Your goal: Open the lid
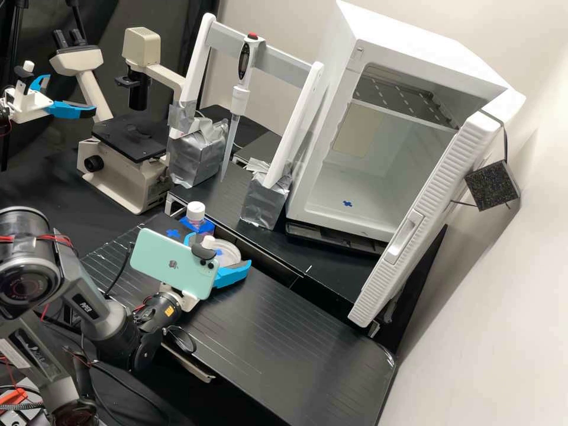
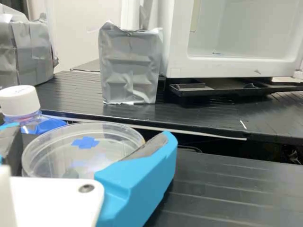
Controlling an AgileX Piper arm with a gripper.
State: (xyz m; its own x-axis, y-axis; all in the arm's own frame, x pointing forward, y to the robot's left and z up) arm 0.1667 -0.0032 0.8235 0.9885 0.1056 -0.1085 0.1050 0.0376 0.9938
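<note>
- Near the table's (image 1: 278,331) far edge, toward its left corner, your dish (image 1: 229,253) sits with its lid (image 2: 109,137) apparently on; a grip too low would likely pinch base and lid together and lift both.
- Your end effector (image 2: 92,132) is closed, its fingers still apart at the dish; you can't tell whether either touches the rim. Open it and close again off-centre and one finger may land first, shoving the dish toward that far edge and the gap behind.
- Squeeze too hard and the thin clear wall could flex, jam the lid or pop free.
- The bottle (image 1: 196,212) stands just beside the dish, near the left finger; swing or lift sideways and you could knock it.
- Your phone (image 1: 171,260) partly blocks the high view of the grip, so judge finger height from the wrist view or you may miss the lid's skirt.
</note>
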